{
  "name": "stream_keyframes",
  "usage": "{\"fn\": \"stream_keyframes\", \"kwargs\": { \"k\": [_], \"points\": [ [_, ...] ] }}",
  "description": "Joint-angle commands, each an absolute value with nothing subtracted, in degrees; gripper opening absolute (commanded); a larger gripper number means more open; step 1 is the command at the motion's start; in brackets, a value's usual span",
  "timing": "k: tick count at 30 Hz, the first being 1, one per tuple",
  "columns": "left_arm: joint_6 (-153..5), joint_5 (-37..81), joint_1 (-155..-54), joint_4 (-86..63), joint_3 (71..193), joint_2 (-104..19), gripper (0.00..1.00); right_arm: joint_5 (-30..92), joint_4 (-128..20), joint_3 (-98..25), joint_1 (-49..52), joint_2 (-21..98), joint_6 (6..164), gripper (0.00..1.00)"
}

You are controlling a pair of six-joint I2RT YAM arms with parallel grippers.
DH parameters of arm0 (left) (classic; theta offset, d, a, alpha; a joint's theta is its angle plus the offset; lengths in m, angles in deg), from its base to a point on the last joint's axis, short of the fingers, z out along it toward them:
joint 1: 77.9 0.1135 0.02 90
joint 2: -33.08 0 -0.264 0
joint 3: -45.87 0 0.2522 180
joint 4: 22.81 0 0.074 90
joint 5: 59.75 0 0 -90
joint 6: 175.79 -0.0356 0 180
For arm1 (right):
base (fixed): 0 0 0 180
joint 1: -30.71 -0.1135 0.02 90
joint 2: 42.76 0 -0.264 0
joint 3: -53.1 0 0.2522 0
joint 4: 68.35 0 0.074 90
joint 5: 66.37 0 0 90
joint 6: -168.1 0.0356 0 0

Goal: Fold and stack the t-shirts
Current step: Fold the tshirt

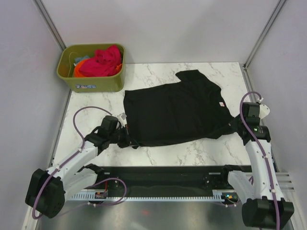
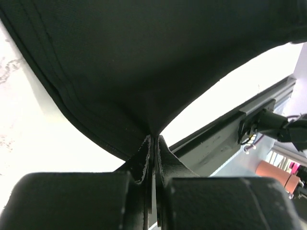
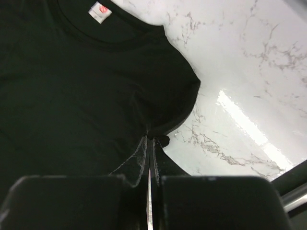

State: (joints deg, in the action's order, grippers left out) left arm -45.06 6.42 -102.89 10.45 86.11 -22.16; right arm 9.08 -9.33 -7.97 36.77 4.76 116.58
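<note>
A plain black t-shirt [image 1: 177, 112] lies spread on the marble table [image 1: 192, 153], its neck with a small white label [image 1: 221, 104] toward the right. My left gripper [image 1: 130, 142] is shut on the shirt's near-left hem corner; in the left wrist view the cloth [image 2: 144, 57] rises in a peak from the gripper [image 2: 154, 139]. My right gripper [image 1: 234, 125] is shut on the edge of the near-right sleeve, and the right wrist view shows the gripper [image 3: 152, 140] pinching the sleeve below the label [image 3: 99, 12]. A pink-red t-shirt [image 1: 103, 61] and an orange one [image 1: 79, 68] lie bunched in the bin.
An olive-green bin [image 1: 91, 82] stands at the table's far left corner. A black rail [image 1: 163, 175] runs along the near edge between the arm bases. Grey walls close in the left, right and back sides.
</note>
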Motion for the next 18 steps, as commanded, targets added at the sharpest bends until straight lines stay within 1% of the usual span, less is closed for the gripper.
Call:
{"fn": "stream_keyframes", "kwargs": {
  "k": [1, 7, 10, 14, 16, 18],
  "points": [
    [-42.19, 9.16, -103.21, 8.18, 86.79, -23.95, 0.02, 12.81, -15.47, -5.75, 36.77, 10.47, 118.36, 0.00],
    [-41.76, 13.90, -103.04, 8.44, 91.26, -28.78, 0.02, 8.34, -19.69, -11.28, 36.77, 19.71, 114.06, 0.00],
    [-42.02, 15.31, -102.95, 7.21, 94.42, -31.68, 0.02, 14.38, -25.83, -12.69, 36.77, 24.37, 112.12, 0.00],
    [-43.42, 15.31, -102.86, 7.99, 99.26, -37.92, 0.02, 19.13, -28.65, -15.41, 36.42, 33.33, 111.25, 0.00],
    [-44.38, 16.36, -102.86, 8.96, 101.28, -40.13, 0.02, 19.85, -30.06, -17.17, 36.07, 36.85, 110.01, 0.00],
    [-46.14, 17.94, -102.77, 10.11, 102.69, -41.01, 0.02, 17.76, -31.29, -18.66, 35.90, 39.14, 110.18, 0.00]
  ]
}}
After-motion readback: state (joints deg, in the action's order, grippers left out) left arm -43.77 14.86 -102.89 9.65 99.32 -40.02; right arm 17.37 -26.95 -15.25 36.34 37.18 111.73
